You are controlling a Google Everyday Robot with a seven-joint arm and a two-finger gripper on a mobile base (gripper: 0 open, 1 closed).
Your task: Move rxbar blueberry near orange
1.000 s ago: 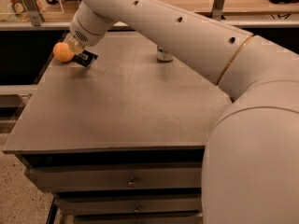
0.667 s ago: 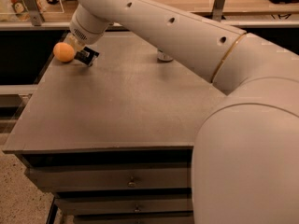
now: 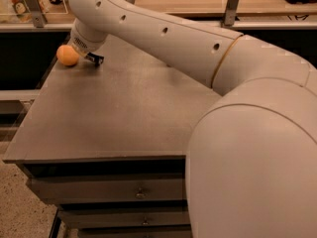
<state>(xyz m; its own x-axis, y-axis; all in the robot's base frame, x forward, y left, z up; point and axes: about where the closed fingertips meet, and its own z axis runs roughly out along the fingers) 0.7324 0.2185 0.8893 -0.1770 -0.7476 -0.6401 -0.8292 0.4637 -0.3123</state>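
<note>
The orange [image 3: 67,55] sits at the far left corner of the grey table [image 3: 124,113]. My gripper [image 3: 94,59] is low over the tabletop just to the right of the orange. Only a small dark part of the rxbar blueberry shows below the white wrist [image 3: 85,37]. The rxbar blueberry is partly hidden; I cannot see whether it is in the gripper or under it. My large white arm [image 3: 198,48] reaches across the table from the lower right and covers the table's back right part.
The table's left edge runs close to the orange. Drawers [image 3: 138,192] sit under the front edge. A wooden ledge [image 3: 178,4] with metal posts [image 3: 232,4] runs behind the table.
The arm has shifted and now covers the silver can that showed at the back of the table. The gripper has stayed beside the orange, which has not moved.
</note>
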